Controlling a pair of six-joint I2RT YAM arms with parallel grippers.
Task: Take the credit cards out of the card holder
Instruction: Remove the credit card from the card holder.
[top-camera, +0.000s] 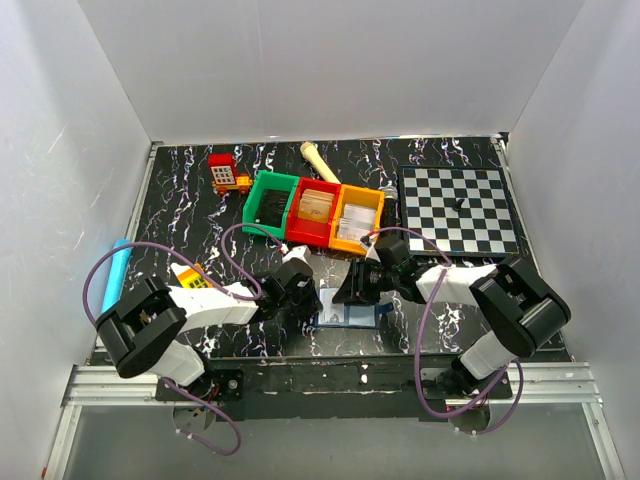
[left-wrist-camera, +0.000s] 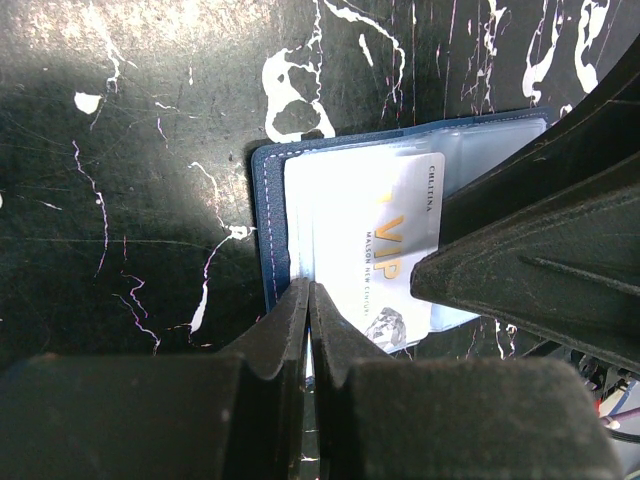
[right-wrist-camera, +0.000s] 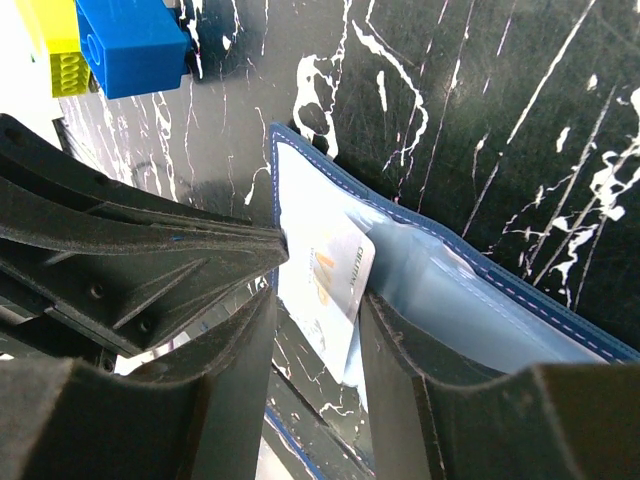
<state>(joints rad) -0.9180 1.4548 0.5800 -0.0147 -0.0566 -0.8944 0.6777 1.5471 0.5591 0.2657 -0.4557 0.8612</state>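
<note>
Open card holder (left-wrist-camera: 268, 225) flat on the marbled table (left-wrist-camera: 120, 150) near its front edge, between both arms, left gripper (left-wrist-camera: 308, 300) clenched on nothing, tips at the holder's edge, right gripper (right-wrist-camera: 318, 298) straddling the white card (right-wrist-camera: 342, 268), card partly out of its sleeve

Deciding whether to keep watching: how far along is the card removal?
Done: the card holder lies open on the table. In hand: the shut left gripper sits at its edge; the right gripper straddles a white VIP card poking from it. Left: pulling that card free; no card lies clear of the holder yet.
</note>
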